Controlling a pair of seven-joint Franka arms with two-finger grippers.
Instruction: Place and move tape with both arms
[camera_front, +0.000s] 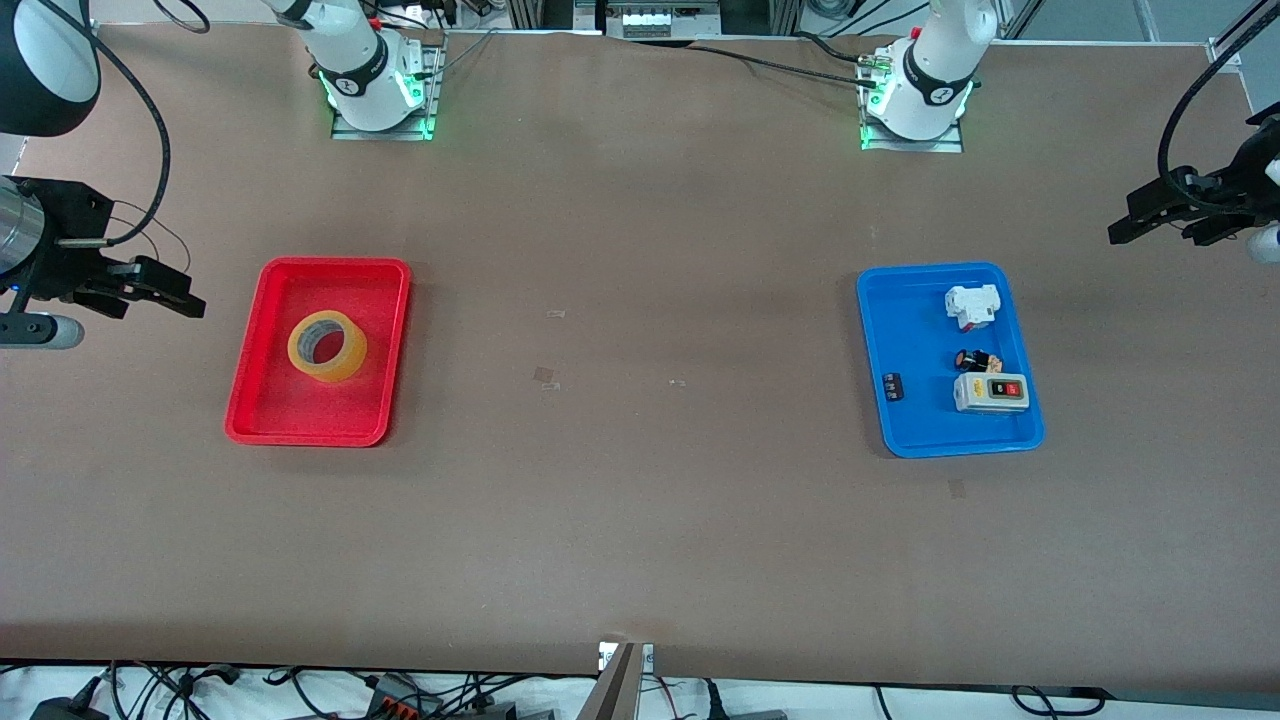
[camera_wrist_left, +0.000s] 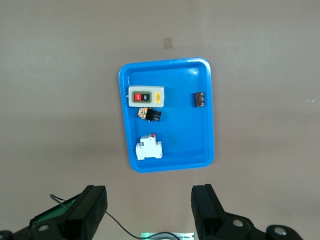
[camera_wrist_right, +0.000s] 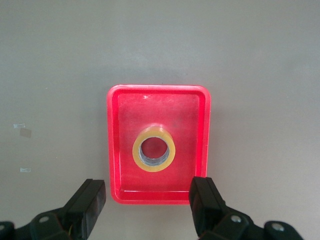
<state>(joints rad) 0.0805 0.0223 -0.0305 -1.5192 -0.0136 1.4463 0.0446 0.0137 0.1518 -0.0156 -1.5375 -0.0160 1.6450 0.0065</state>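
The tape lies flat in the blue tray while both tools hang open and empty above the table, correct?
Not quite: the tape lies flat in the red tray, as the front and right wrist views show. The blue tray holds only small electrical parts. The rest stands: the left tool and the right tool both hang open and empty.

Tape (camera_front: 327, 345) lies in one tray (camera_front: 262, 410); switch box (camera_front: 990, 392) in another (camera_front: 905, 435)

brown table (camera_front: 640, 500): red tray (camera_front: 262, 400) toward right arm's end, blue tray (camera_front: 905, 430) toward left arm's.
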